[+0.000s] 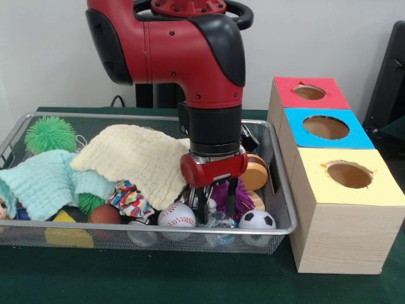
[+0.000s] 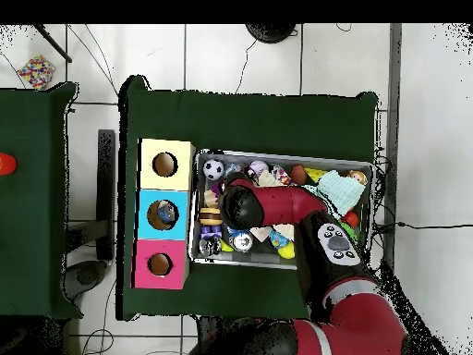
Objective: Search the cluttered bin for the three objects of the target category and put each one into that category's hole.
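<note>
1. Black fingers hang below the red wrist block of the gripper (image 1: 215, 206), lowered into the wire mesh bin (image 1: 286, 201). The jaws stand a modest way apart and nothing can be seen clamped between them; clutter hides the very tips.
2. Directly at the jaws: a purple spiky toy (image 1: 224, 194) sits just behind and between the fingers, apparently touching; actual contact cannot be confirmed.
3. To the picture-left of the jaws, just beside them, lies a baseball (image 1: 176, 215). To the picture-right and slightly nearer the camera lies a small soccer ball (image 1: 257, 220). In the overhead view this soccer ball (image 2: 213, 169) sits in the bin corner next to the yellow box.
4. Behind the jaws to the picture-right rests a round wooden disc (image 1: 255, 171).
5. Farther to the picture-left: a patterned cloth item (image 1: 131, 199), a brown ball (image 1: 105, 215), a cream knitted cloth (image 1: 138, 155) draped over the pile, a mint cloth (image 1: 47, 180), and a green spiky ball (image 1: 50, 133) in the far corner.
6. Outside the bin, on the picture-right of the jaws, stand three wooden boxes, each with a round hole in its top: yellow box (image 1: 373, 190) nearest the camera, blue box (image 1: 294, 130) in the middle, red box (image 1: 285, 85) farthest.
7. The green tablecloth (image 1: 158, 278) lies beneath everything.
</note>
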Robot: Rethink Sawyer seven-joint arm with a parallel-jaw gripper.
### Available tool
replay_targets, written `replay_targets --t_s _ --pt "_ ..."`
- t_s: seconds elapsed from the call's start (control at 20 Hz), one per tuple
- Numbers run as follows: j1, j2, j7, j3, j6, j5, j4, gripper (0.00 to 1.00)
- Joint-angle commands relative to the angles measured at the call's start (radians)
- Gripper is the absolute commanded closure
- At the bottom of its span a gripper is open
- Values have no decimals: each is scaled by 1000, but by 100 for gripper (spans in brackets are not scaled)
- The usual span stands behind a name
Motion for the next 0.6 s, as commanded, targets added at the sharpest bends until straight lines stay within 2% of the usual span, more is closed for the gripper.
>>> replay_targets --t_s 0.05,0.6 --pt "12 61 41 -72 160 -47 -72 0" --pt "4 78 38 -57 164 -46 -80 0"
